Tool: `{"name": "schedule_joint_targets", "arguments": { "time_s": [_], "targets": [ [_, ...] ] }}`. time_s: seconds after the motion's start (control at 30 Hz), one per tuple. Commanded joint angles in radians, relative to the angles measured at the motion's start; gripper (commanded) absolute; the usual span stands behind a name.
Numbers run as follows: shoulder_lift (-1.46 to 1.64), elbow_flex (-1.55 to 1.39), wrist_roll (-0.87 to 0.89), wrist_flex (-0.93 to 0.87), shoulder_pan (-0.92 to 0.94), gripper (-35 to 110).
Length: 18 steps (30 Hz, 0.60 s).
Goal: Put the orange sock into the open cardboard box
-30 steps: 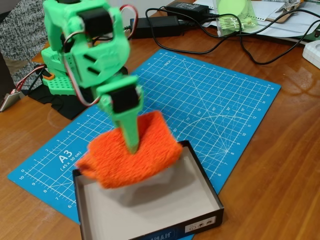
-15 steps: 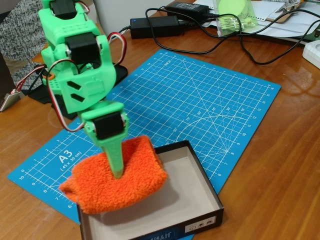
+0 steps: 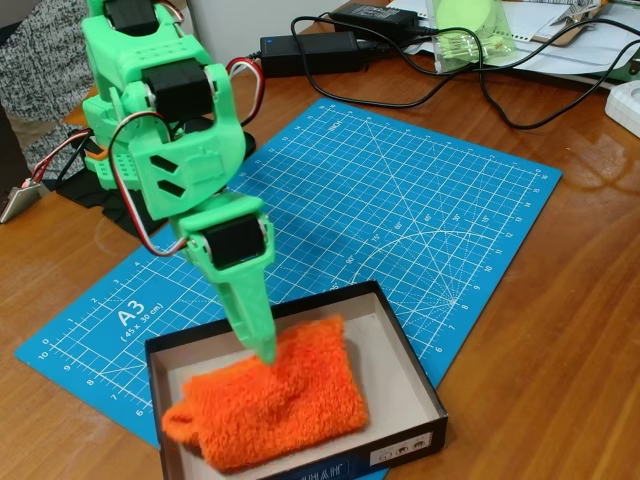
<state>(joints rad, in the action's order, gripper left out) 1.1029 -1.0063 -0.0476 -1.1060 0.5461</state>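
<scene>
The orange sock lies inside the open cardboard box, spread over its grey floor, with its left end resting against the box's left wall. My green gripper points down into the box from the upper left. Its tip meets the sock's upper edge, where the cloth puckers up into a fold towards it. The fingers are opening at that fold, and one finger hides the other from this angle. The box sits at the front edge of the blue mat, a white label on its near wall.
A blue A3 cutting mat covers the wooden table under the box and arm. Black power adapters and cables lie along the back, beside a green plastic container and papers. The arm's base stands at the mat's left.
The gripper carried the sock from above the box's back-left edge down and towards the box's front. The sock, which hung in the air before, now lies on the box floor.
</scene>
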Motion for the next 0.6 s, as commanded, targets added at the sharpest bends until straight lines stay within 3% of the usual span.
{"name": "schedule_joint_targets", "arguments": {
  "time_s": [0.0,0.13,0.27,0.33,0.4,0.57],
  "targets": [
    [0.040,0.032,-0.032,0.005,0.012,22],
    [0.041,0.072,-0.057,-0.018,0.035,23],
    [0.118,0.160,-0.064,-0.175,0.014,22],
    [0.233,0.156,-0.058,-0.282,-0.058,20],
    [0.410,0.091,-0.021,-0.374,-0.167,0],
    [0.807,-0.153,0.080,-0.414,-0.476,0]
  ]
}}
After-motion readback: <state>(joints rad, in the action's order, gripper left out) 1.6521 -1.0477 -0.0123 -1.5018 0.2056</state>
